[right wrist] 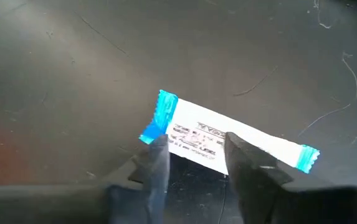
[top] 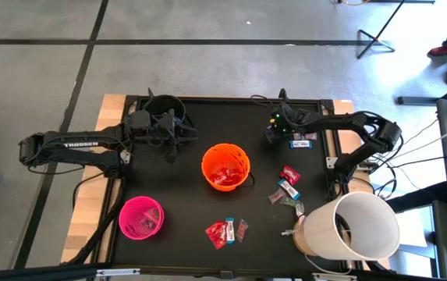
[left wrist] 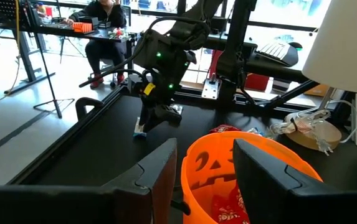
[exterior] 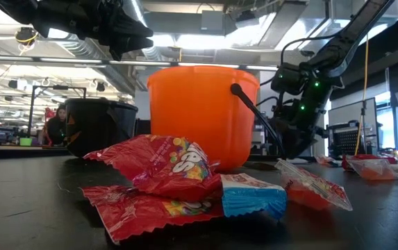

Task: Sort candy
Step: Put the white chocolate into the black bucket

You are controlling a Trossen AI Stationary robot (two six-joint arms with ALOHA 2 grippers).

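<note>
I have the right gripper (right wrist: 194,149) down on the mat's far right, fingers straddling a blue-and-white bar (right wrist: 228,138) but not clenched. Left gripper (left wrist: 203,168) hangs released, just left of the orange bucket (top: 225,166).

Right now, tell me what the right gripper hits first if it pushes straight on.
The right gripper points down at the blue-and-white bar lying flat on the table. It would likely meet that bar first, fingers straddling it.
</note>
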